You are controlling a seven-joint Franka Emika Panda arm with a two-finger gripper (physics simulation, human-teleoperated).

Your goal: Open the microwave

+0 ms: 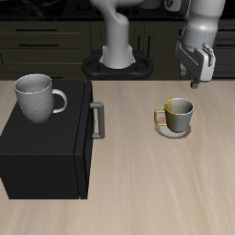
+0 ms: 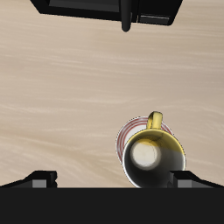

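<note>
Nearest the table's front edge we see the microwave (image 1: 46, 138), a big matte black box that stands on the left part of the wooden table (image 1: 156, 197). Its door is closed, and the grey bar handle (image 1: 96, 120) stands out from the side that faces the yellow mug. In the wrist view we see the microwave (image 2: 109, 10) across a bare stretch of tabletop, with its handle (image 2: 126, 16) pointing our way.

On the microwave's roof, toward its far edge, stands a grey-white mug (image 1: 38, 96), upright, its handle turned toward the bar handle; we cannot see anything inside it.

Beside the microwave, well apart from it, a yellow mug (image 1: 178, 114) stands upright on a small pinkish saucer (image 1: 173, 131). From the wrist camera we look straight down into the yellow mug (image 2: 154, 158), and its pale interior holds nothing.

Farther back, the gripper (image 1: 194, 75) hangs above the table beyond the yellow mug, its fingers spread apart and holding nothing.
</note>
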